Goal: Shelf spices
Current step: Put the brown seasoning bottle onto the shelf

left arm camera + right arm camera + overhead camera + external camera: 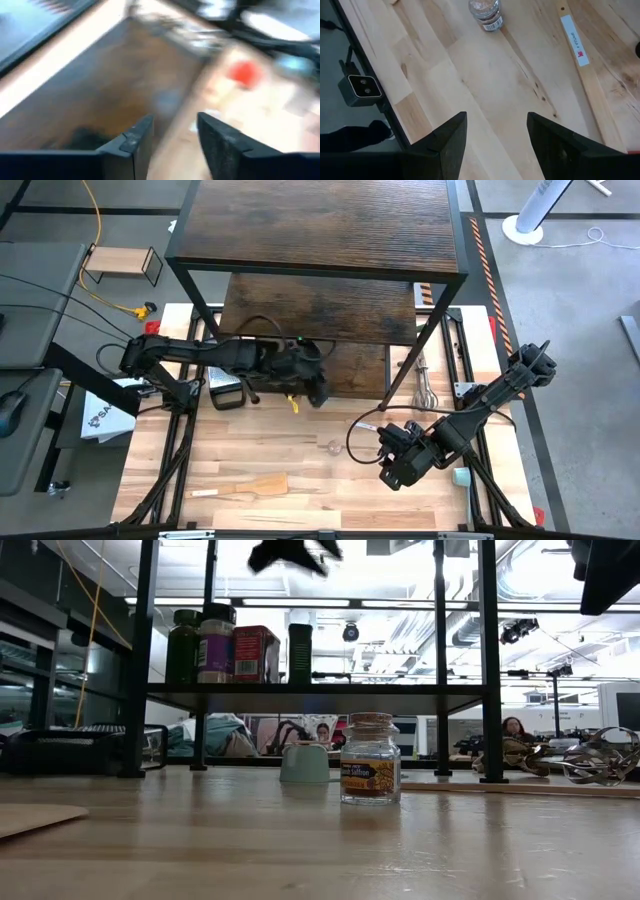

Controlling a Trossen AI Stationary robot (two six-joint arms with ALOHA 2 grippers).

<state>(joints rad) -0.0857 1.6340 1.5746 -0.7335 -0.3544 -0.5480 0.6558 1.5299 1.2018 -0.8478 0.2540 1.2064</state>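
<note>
Spices: you've four jars (235, 643) on the shelf (320, 275), the tiny pale jar (370, 760) on the table's near middle, your left gripper (318, 388) and right gripper (392, 470) both parted, empty.

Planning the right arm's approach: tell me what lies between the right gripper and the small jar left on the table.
Only bare tabletop: the right wrist view shows nothing between the open right gripper and the small jar.

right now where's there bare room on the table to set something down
The widest bare patch is the tabletop between the small glass jar and the wooden spatula. It is crowded by the shelf, where the left gripper hangs, and around the right gripper.
</note>
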